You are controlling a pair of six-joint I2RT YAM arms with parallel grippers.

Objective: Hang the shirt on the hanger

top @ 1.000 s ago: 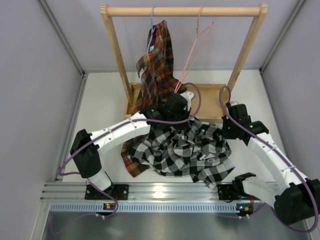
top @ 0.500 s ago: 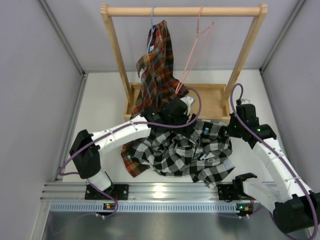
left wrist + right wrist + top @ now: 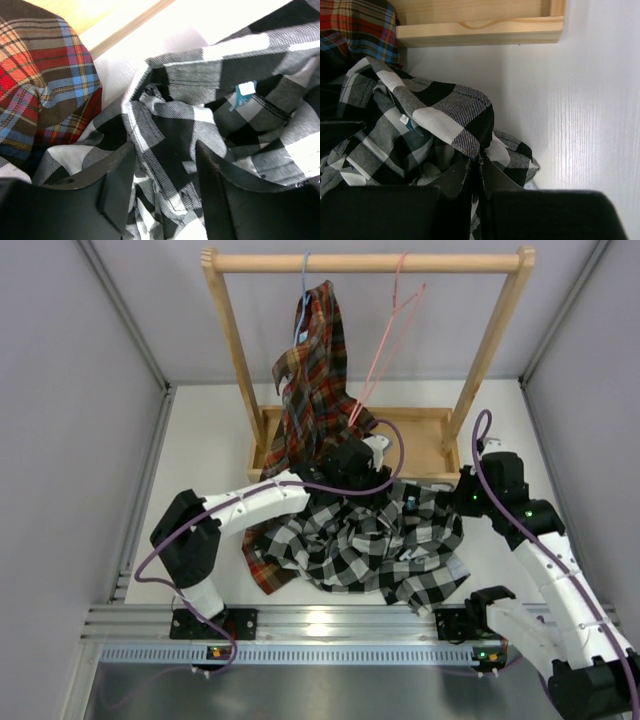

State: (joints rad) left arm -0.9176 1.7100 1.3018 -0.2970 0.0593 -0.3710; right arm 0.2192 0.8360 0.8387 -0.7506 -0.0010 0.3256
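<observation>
The black-and-white check shirt (image 3: 370, 545) lies crumpled on the table in front of the rack. My left gripper (image 3: 345, 468) hovers over its upper left part, jaws open, with a fold of the shirt (image 3: 165, 125) between the fingers (image 3: 117, 185). My right gripper (image 3: 466, 502) is shut on the shirt's right edge (image 3: 465, 115), pinching fabric between its fingertips (image 3: 465, 172). The collar tag (image 3: 404, 120) faces up. The thin pink hanger (image 3: 385, 350) hangs empty from the wooden rail, behind and above both grippers.
The wooden rack (image 3: 365, 261) stands at the back with a base tray (image 3: 415, 430). A red tartan shirt (image 3: 312, 370) on a light blue hanger hangs at its left and trails down to the table beside the check shirt (image 3: 45, 85).
My right gripper has risen a little with the shirt's edge in it. My left arm has shifted slightly, its gripper staying over the shirt.
</observation>
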